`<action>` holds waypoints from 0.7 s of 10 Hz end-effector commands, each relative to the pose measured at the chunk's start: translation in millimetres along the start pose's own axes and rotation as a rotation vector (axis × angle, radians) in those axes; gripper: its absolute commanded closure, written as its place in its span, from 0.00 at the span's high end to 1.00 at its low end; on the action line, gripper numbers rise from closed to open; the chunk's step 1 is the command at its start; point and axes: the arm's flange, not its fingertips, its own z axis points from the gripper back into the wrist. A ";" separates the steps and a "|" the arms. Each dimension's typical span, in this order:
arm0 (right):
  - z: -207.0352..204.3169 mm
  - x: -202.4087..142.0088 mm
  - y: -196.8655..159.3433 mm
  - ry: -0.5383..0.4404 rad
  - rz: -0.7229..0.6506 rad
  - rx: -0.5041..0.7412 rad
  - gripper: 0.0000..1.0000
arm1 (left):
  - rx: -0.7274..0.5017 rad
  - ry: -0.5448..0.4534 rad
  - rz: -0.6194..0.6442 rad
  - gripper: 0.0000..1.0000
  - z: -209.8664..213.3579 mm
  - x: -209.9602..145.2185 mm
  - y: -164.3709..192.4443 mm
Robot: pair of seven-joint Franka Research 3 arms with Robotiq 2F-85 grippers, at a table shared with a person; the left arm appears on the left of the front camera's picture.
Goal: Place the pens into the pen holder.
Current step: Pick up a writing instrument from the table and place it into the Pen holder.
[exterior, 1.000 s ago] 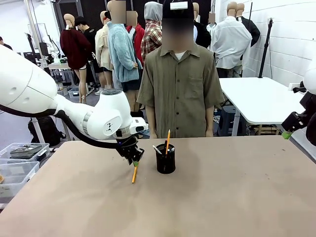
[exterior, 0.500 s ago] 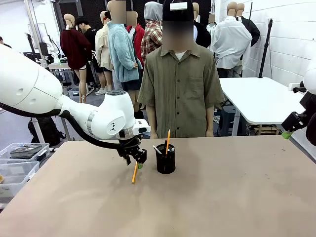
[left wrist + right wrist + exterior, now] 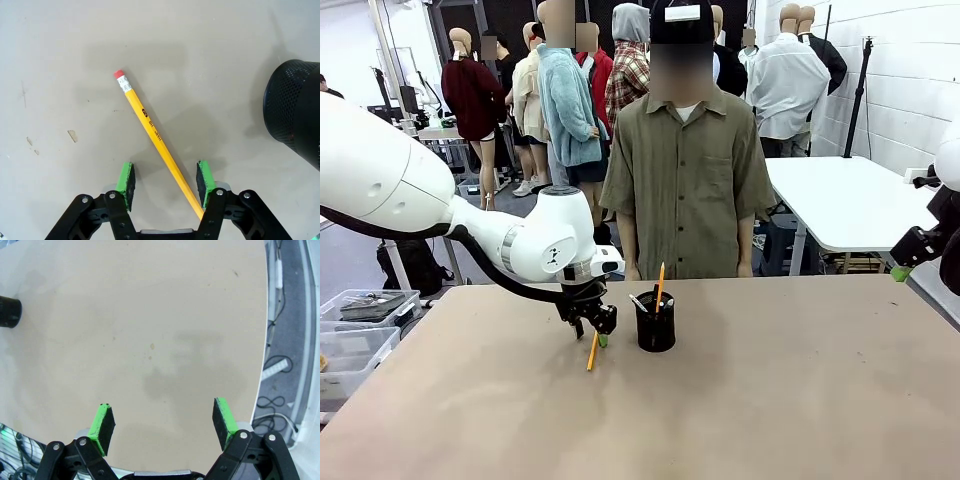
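Observation:
A yellow-orange pencil [image 3: 150,127] with a pink eraser lies flat on the table [image 3: 770,400], left of the black mesh pen holder [image 3: 655,322]. My left gripper [image 3: 165,182] is open and low over the pencil's near end, which runs between the green pads close to one finger [image 3: 204,182]. In the front view the left gripper [image 3: 599,328] hangs just left of the holder. A second yellow pencil [image 3: 660,284] and a whitish-grey pen [image 3: 638,302] stand in the holder. The red pen is hidden. My right gripper [image 3: 163,425] is open and holds nothing, high at the table's right side.
A person in an olive shirt [image 3: 685,170] stands at the far edge behind the holder, hands down. Clear plastic bins [image 3: 360,320] sit off the table's left side. The right wrist view shows the holder [image 3: 9,311] far off and the table's edge [image 3: 262,365] with cables below.
My left gripper has shifted slightly lower over the lying pencil. The pencil, the holder and the right arm have not moved.

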 end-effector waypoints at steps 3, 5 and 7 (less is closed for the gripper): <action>-3.7 -1.6 1.4 -0.004 -0.001 -0.026 0.98 | 0.018 0.042 0.022 0.10 1.6 7.3 -4.8; -3.7 -1.6 1.4 -0.004 -0.001 -0.026 0.98 | 0.025 0.054 0.024 0.00 2.0 7.4 -4.1; -3.7 -1.6 1.4 -0.004 -0.001 -0.026 0.98 | 0.029 0.069 0.024 0.00 1.4 6.8 -3.7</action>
